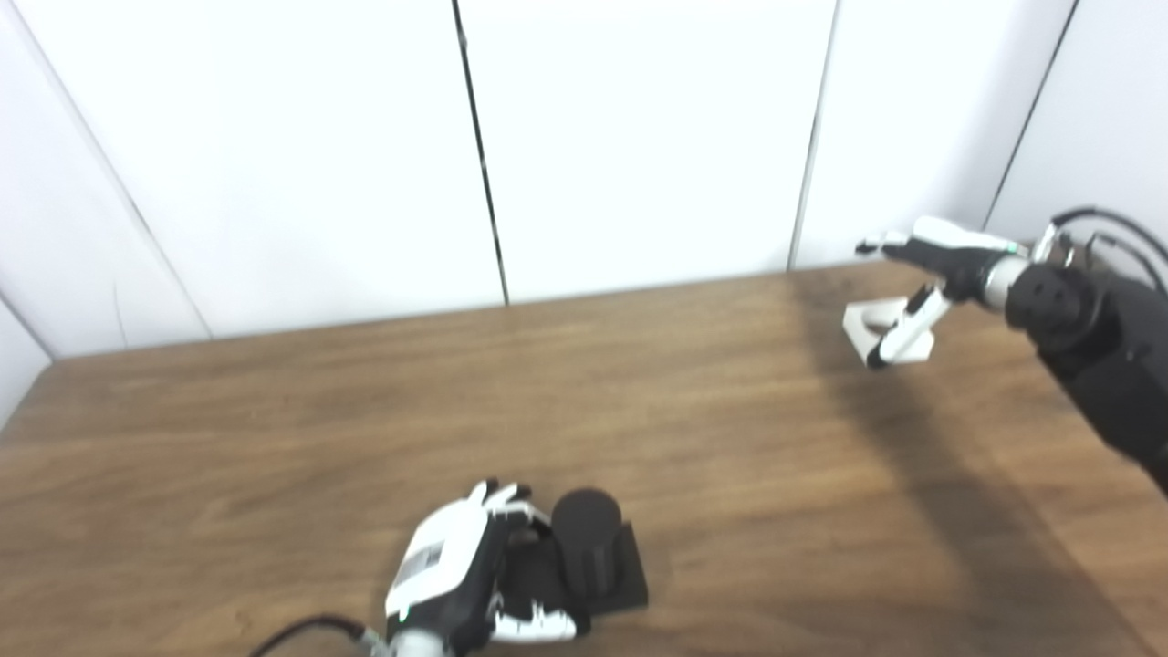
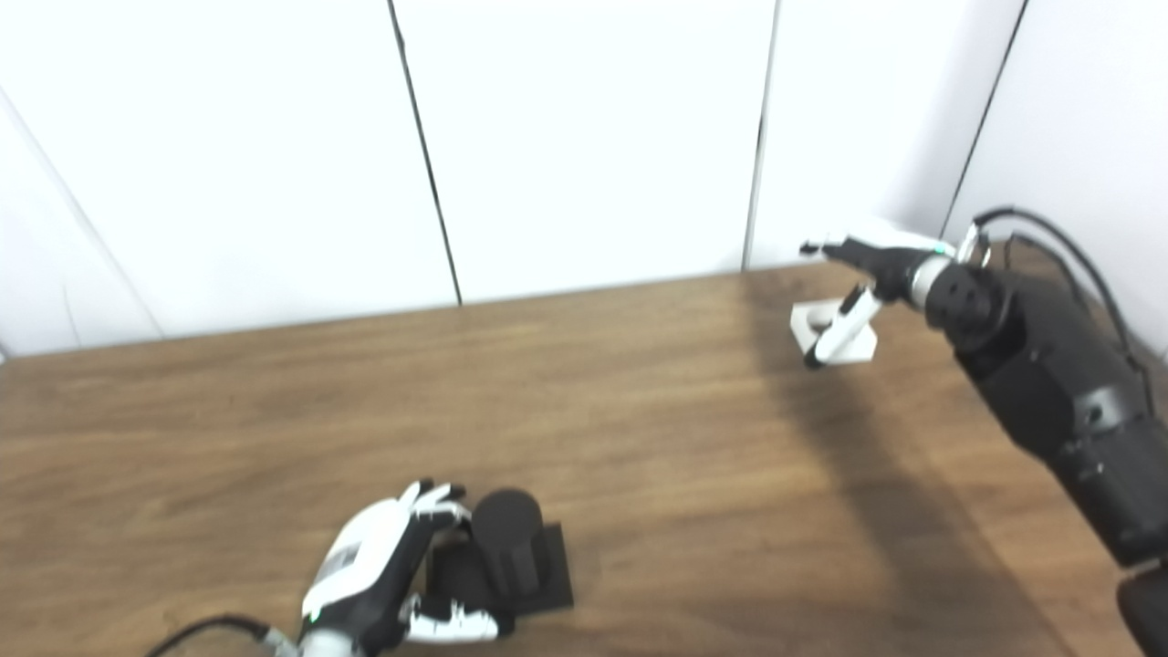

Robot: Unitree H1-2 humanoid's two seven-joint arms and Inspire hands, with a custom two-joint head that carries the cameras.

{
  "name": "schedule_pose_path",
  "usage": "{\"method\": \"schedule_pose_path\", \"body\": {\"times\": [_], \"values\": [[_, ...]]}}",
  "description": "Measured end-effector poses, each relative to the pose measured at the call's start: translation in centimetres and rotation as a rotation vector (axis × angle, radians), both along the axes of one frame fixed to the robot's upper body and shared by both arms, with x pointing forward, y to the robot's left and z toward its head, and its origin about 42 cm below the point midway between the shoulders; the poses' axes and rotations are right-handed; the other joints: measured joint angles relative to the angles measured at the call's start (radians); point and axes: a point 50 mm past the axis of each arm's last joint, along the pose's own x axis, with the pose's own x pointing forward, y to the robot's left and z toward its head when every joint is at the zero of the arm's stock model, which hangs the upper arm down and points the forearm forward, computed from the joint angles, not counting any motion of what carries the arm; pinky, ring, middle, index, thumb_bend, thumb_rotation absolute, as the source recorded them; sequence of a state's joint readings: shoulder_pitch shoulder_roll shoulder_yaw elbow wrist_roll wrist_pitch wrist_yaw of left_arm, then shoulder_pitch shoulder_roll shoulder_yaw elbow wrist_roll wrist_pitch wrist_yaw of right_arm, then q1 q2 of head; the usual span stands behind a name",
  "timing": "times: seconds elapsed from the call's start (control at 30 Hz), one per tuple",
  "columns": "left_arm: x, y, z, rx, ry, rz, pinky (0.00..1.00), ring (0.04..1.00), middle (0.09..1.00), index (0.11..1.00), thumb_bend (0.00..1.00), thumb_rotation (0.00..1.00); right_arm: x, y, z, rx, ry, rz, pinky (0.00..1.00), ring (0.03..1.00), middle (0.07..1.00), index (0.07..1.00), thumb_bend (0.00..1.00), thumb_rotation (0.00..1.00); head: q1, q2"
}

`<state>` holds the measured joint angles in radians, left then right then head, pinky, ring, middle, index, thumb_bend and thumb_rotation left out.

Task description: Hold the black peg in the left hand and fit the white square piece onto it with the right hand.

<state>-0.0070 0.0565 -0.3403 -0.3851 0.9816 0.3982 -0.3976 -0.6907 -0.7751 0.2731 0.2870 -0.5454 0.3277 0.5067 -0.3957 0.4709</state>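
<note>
1. In the left eye view we see the black peg (image 1: 589,538) standing upright on its square black base, long axis vertical, rounded top toward the camera, near the front edge of the wooden counter (image 1: 547,392).
2. Our left hand (image 1: 465,575) sits just left of the peg; its fingers (image 1: 538,625) curl around the base, but we cannot tell if they grip it.
3. At the far right the white square piece (image 1: 867,330) lies flat on the counter. Our right hand (image 1: 940,274) hovers over it with fingers (image 1: 899,338) spread, one reaching down across the piece.
4. In the right eye view the peg (image 2: 506,538) again stands upright beside the left hand (image 2: 374,566), well apart from the white piece (image 2: 821,328) under the right hand (image 2: 881,269).
5. White wall panels (image 2: 584,137) with dark seams back the counter, and a broad shadow crosses its right side.
</note>
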Motion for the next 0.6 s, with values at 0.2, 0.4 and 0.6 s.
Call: {"method": "schedule_pose_path", "body": {"times": [0.2, 0.4, 0.6], "values": [[0.04, 0.24, -0.14, 0.0, -0.005, -0.006, 1.0, 1.0, 0.93, 0.482, 0.52, 0.06, -0.02, -0.07, 0.05, 0.003, 0.001, -0.01, 0.94, 1.0, 1.0, 0.959, 1.0, 0.22, -0.014, -0.005], [-0.04, 0.4, -0.24, -0.002, -0.005, -0.003, 1.0, 1.0, 0.933, 0.482, 0.52, 0.06, -0.06, 0.04, 0.1, 0.002, 0.006, -0.004, 0.93, 1.0, 0.993, 0.953, 1.0, 0.23, -0.041, -0.006], [-0.18, 0.78, -0.4, -0.003, -0.009, 0.003, 1.0, 1.0, 0.929, 0.482, 0.52, 0.06, -0.02, -0.01, -0.14, -0.03, 0.014, -0.01, 0.94, 1.0, 0.997, 0.942, 1.0, 0.22, -0.097, -0.005]]}}
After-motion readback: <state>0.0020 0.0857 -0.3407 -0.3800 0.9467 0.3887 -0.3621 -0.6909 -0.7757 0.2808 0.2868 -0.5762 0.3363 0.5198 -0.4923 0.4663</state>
